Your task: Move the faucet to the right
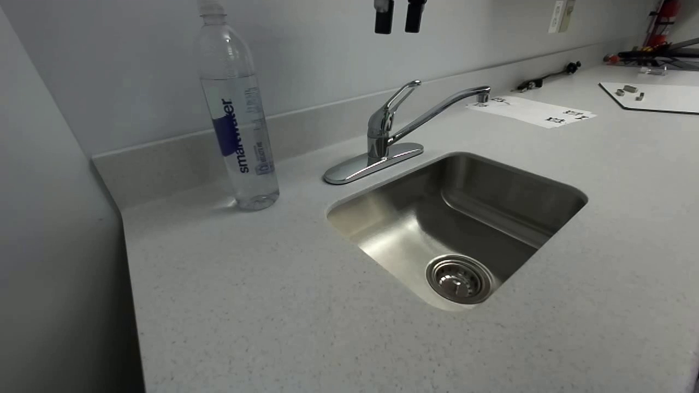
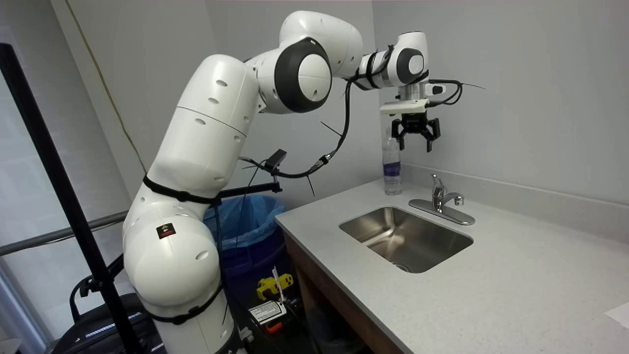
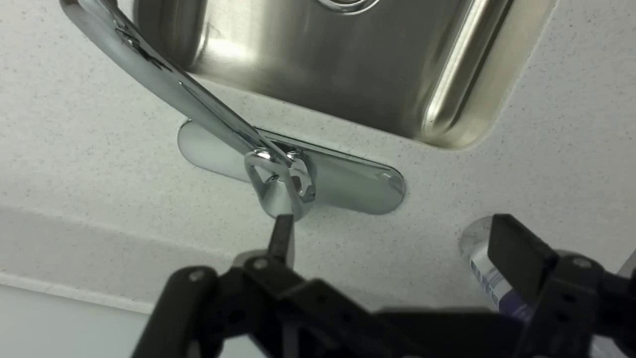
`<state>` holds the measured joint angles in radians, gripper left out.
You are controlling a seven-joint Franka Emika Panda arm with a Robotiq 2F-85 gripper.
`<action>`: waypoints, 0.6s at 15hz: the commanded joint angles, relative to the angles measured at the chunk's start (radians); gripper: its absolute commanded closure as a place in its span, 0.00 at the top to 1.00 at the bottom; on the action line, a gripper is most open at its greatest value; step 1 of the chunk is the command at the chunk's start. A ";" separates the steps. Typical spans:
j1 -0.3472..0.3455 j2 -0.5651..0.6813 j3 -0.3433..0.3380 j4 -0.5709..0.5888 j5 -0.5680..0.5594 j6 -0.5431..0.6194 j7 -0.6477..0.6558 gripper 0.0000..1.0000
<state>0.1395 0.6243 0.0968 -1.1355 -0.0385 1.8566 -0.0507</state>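
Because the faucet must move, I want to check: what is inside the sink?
A round drain shows at the bottom of the sink; whatever lies below the drain is covered.

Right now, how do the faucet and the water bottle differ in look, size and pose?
The faucet is shiny chrome; the water bottle is clear, with a blue label. The water bottle is taller than the faucet. The water bottle rises as one upright column, while the faucet's spout slants out to one side. Both stand on the counter, and neither is in the claw.
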 commanded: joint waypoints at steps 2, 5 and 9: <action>-0.032 -0.136 0.019 -0.202 0.037 0.080 -0.082 1.00; -0.033 -0.193 0.014 -0.289 0.036 0.110 -0.109 1.00; -0.037 -0.266 0.009 -0.404 0.032 0.135 -0.115 1.00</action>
<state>0.1242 0.4553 0.0968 -1.4010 -0.0265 1.9478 -0.1315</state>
